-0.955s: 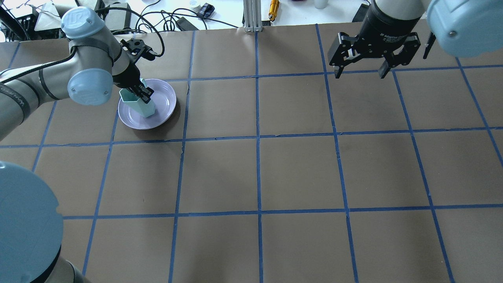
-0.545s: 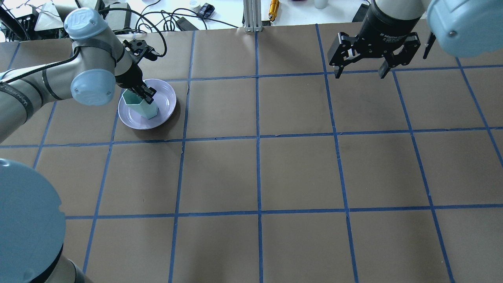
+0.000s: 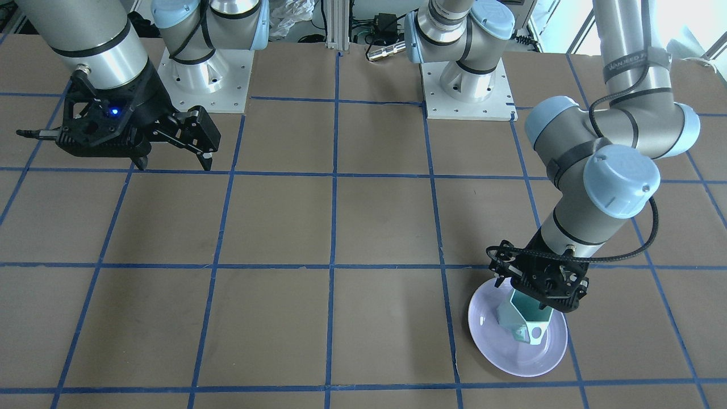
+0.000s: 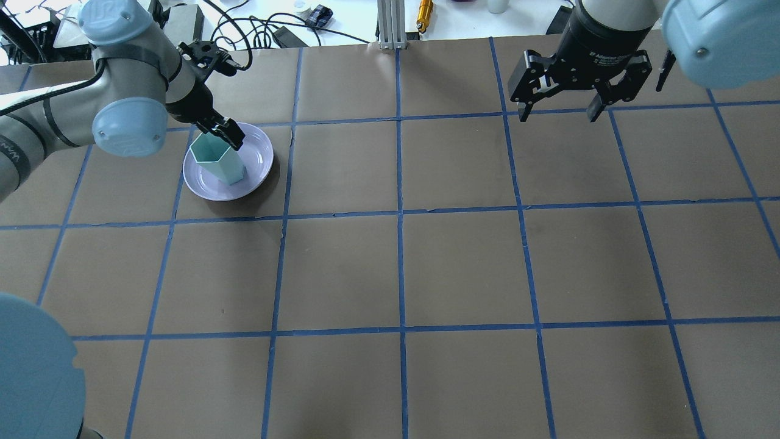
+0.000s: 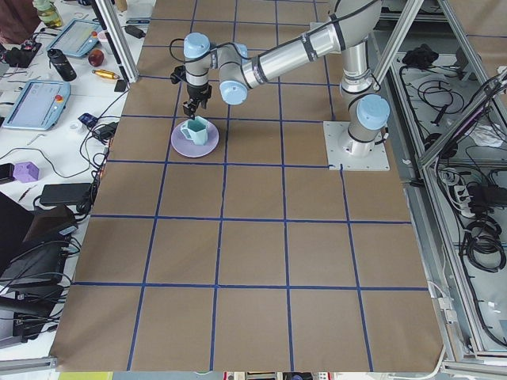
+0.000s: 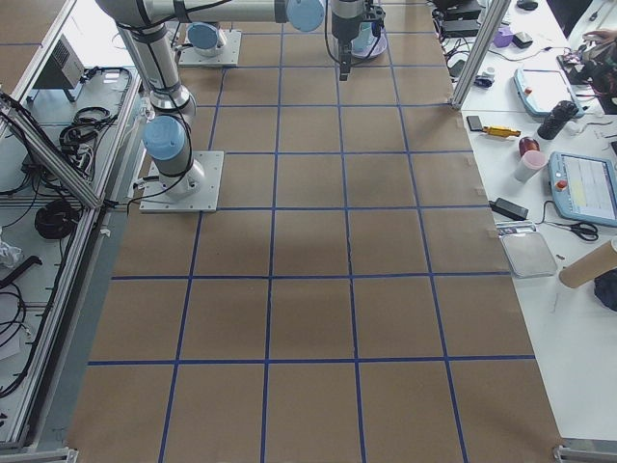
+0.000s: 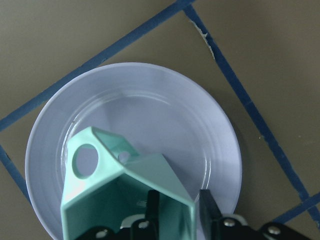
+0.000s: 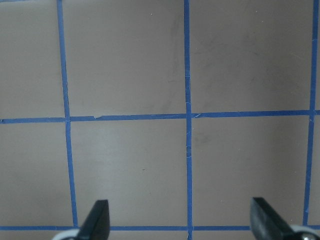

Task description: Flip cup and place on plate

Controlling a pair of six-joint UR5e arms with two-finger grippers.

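Note:
The mint-green cup stands mouth up on the lavender plate at the far left of the table. Its teal inside shows. My left gripper is at the cup's far rim. In the left wrist view the left gripper is letting go of the cup, one finger on each side of its wall, with the handle pointing away over the plate. The front view shows the cup under the gripper on the plate. My right gripper hangs open and empty above the far right of the table.
An aluminium post, a yellow tool and cables lie beyond the table's far edge. The two arm bases are bolted on at the robot's side. Blue tape lines grid the brown tabletop.
My left arm has swung up and back, and the gripper has let go of the cup, which stands upright on the plate. The right arm has not moved.

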